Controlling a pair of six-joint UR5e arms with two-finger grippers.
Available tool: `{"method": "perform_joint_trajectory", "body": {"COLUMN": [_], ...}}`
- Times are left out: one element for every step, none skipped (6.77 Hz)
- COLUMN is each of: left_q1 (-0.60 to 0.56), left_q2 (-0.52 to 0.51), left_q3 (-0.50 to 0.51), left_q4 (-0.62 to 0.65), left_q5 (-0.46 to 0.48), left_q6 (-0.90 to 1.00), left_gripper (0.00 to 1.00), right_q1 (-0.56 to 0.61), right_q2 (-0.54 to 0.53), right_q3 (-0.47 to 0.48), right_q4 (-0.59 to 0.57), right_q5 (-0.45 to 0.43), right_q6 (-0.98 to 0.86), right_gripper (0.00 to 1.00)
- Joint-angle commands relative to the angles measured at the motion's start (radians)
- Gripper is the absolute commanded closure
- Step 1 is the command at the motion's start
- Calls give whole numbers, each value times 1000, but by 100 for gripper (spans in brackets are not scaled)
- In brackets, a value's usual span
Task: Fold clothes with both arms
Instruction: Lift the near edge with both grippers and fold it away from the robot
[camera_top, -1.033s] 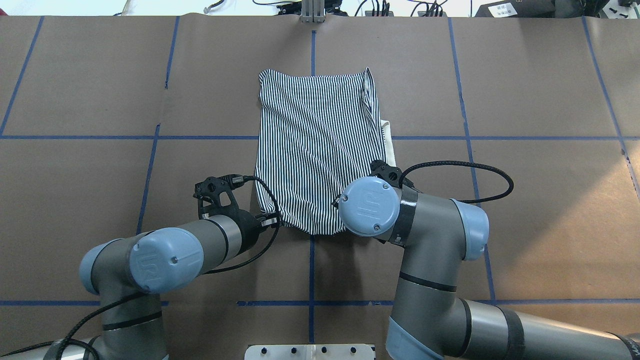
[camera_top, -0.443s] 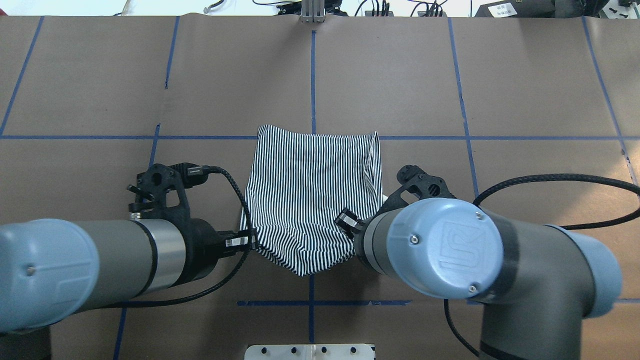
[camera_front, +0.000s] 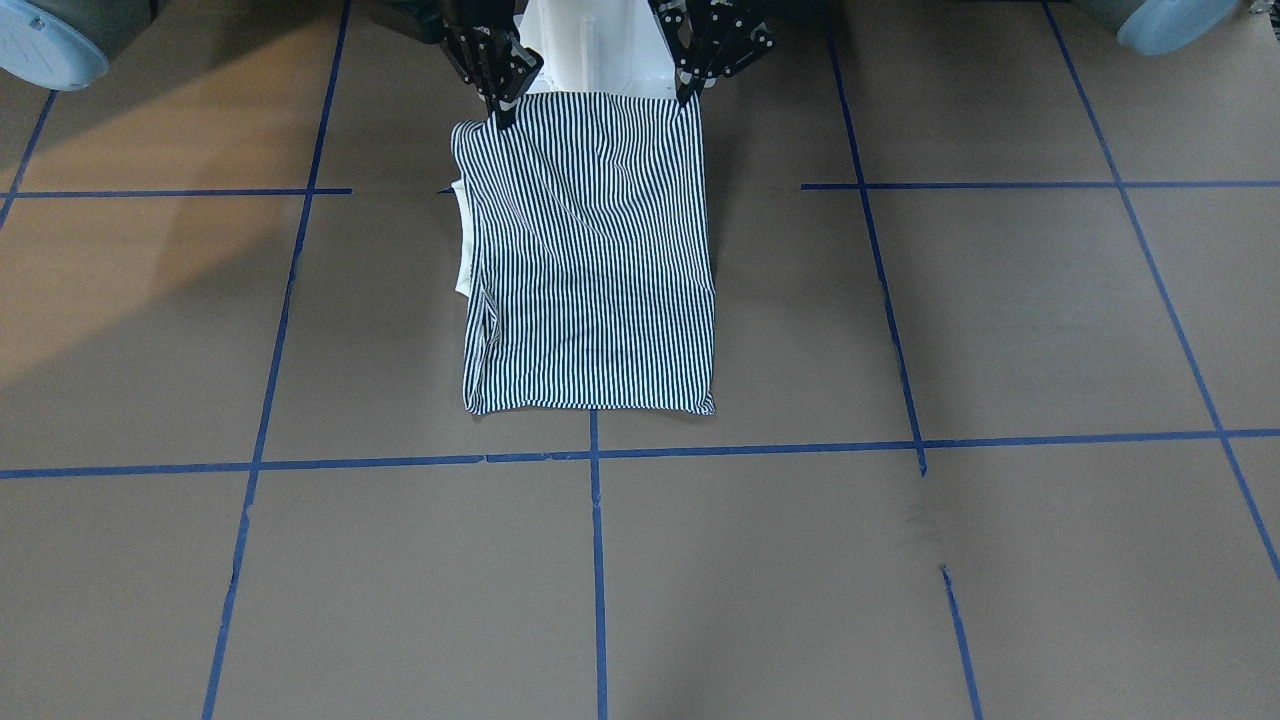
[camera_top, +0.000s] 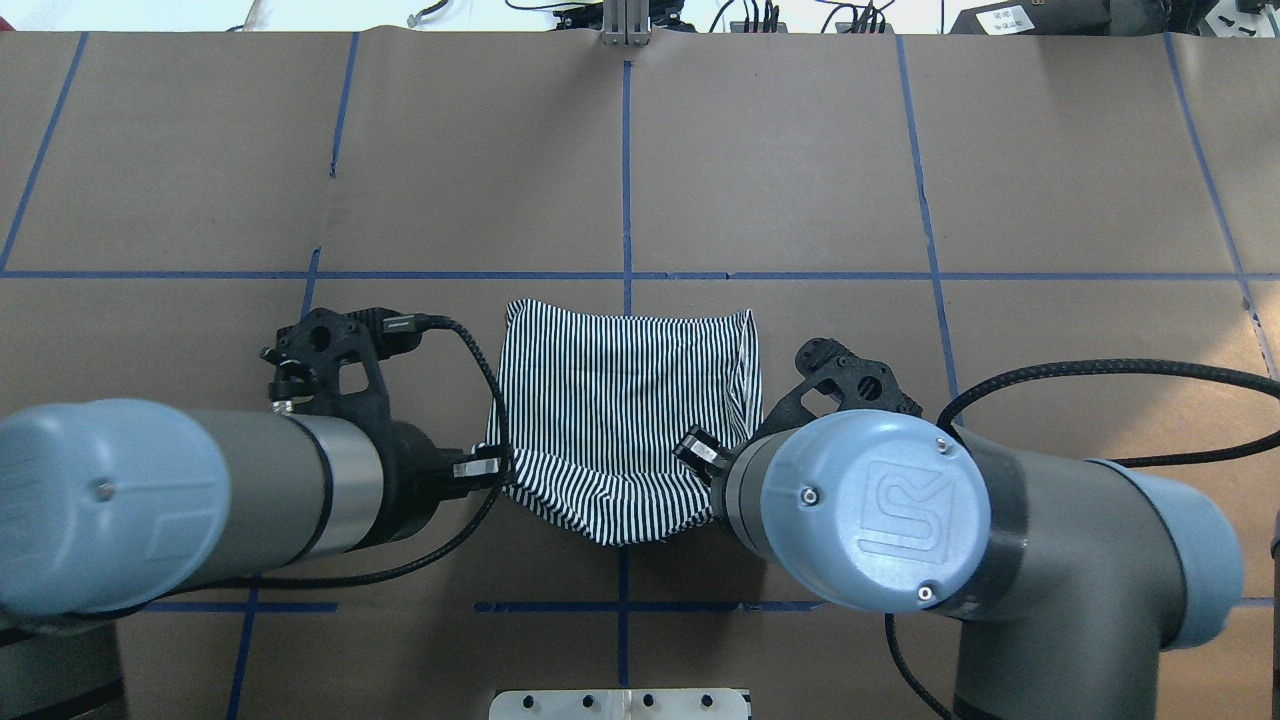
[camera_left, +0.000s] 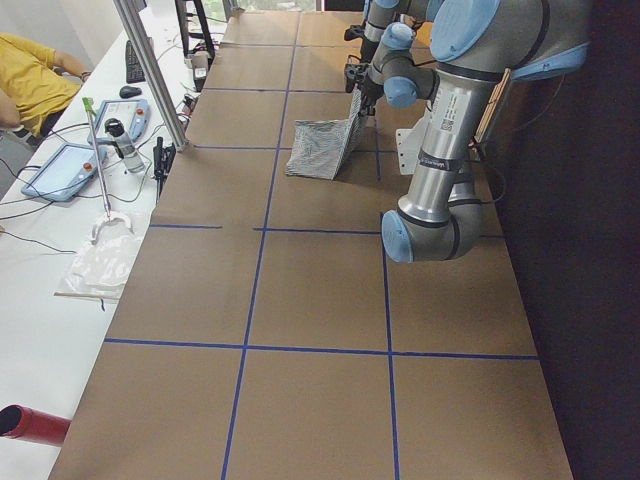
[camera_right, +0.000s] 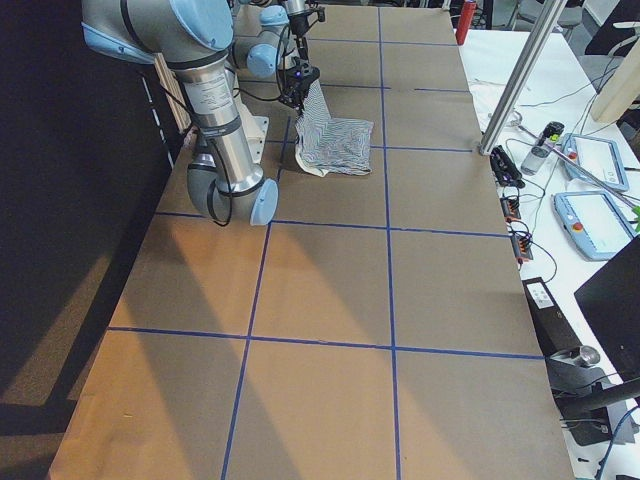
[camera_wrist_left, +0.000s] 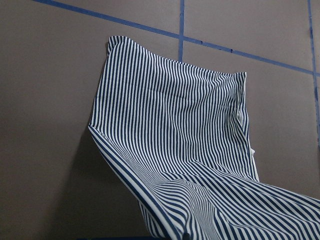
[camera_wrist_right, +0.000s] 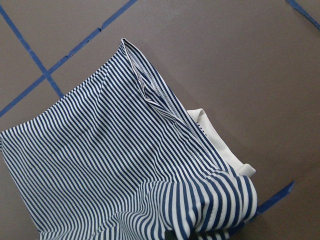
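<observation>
Pulled closer to the lower edge of the overhead view than 0.4 s earlier: the far hem of the polo shirt (camera_top: 625, 390), previously above the horizontal blue tape line (camera_top: 1000, 276), now just below it. Sagging near edge at almost the same height in the frame.

Placed at the centre of the overhead view, astride the vertical tape line. Far portion flat on the brown table cover (camera_top: 1050, 150); near portion raised off the surface and hanging in a shallow curve between the two pincers.

Left gripper (camera_top: 497, 466): clenched on the near corner at the shirt's left side in the overhead view, at the end of the left arm (camera_top: 150, 500) entering from the left edge.

Right gripper (camera_top: 703, 452): clenched on the opposite near corner, largely hidden under the blue cap of the right arm (camera_top: 880, 510) in the lower right.

In the front-facing view, both pincers at top centre, each pinching one upper corner, with the striped cloth sloping from them down to the table.

Cream collar (camera_wrist_right: 220, 145) peeping from under the striped layer, right of centre in the right wrist view, beside a stitched hem edge.

In the left wrist view, striped fabric rising from the table toward the lens, filling the centre and lower right.

White pedestal base (camera_top: 620, 703) at the bottom centre of the overhead view.
</observation>
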Motion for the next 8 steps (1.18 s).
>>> {"method": "perform_joint_trajectory", "body": {"left_q1": [-106, -151, -176, -179, -179, -179, -179, -181], "left_q2": [-61, -64, -75, -105, -116, -121, -130, -145], "left_q3": [242, 323, 380, 432, 461, 515, 588, 636], "left_q4": [-138, -222, -269, -275, -281, -333, -396, -418], "left_q5": [-2, -2, -2, -2, -1, -1, 5, 21], "left_q6": [89, 133, 141, 141, 141, 141, 143, 147], "left_gripper": [100, 100, 100, 100, 100, 100, 100, 100], "right_q1": [39, 77, 106, 126, 152, 177, 197, 214], "right_q2": [2, 2, 3, 6, 8, 25, 55, 78], "right_q3": [-143, -231, -295, -355, -405, -465, -543, -624], "right_q4": [113, 204, 263, 317, 363, 398, 434, 495], "right_q5": [-44, -44, -44, -44, -44, -44, -43, -43], "right_q6": [-45, -47, -51, -82, -88, -113, -117, -120], "right_gripper": [100, 100, 100, 100, 100, 100, 100, 100]}}
